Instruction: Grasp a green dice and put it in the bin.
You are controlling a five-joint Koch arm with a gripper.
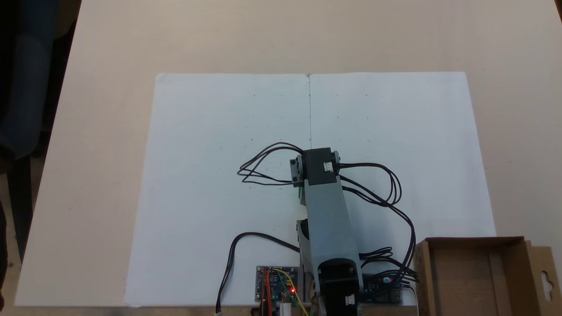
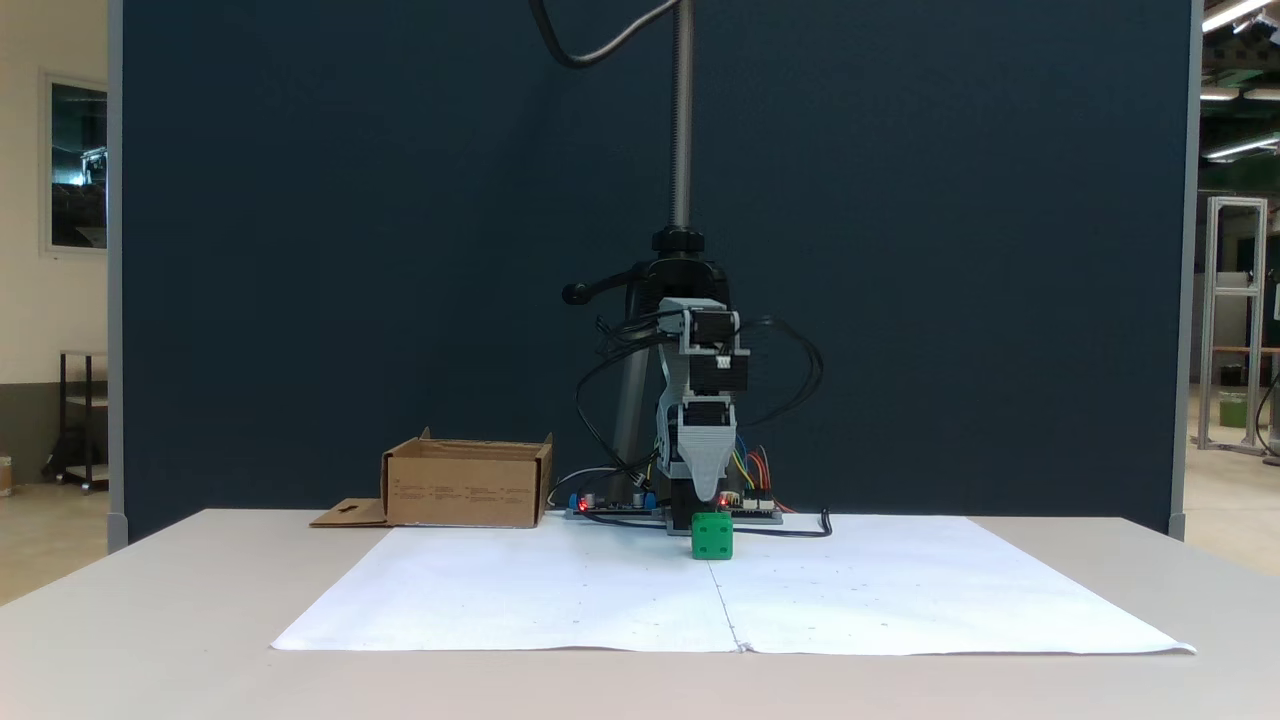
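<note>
The green dice sits on the white paper near its centre seam. From the front, my gripper points straight down with its grey tip at the top of the dice. The jaws line up one behind the other, so I cannot tell whether they are open or shut. From above, the arm covers the gripper, and a thin green edge of the dice shows at the arm's left side. The bin is an open brown cardboard box at the bottom right of that view, seen as the bin left of the arm from the front.
Black cables loop out on both sides of the arm. A circuit board with a red light lies by the arm's base. The box's flap with its cutout lies flat beside it. A dark stand pole rises behind the arm.
</note>
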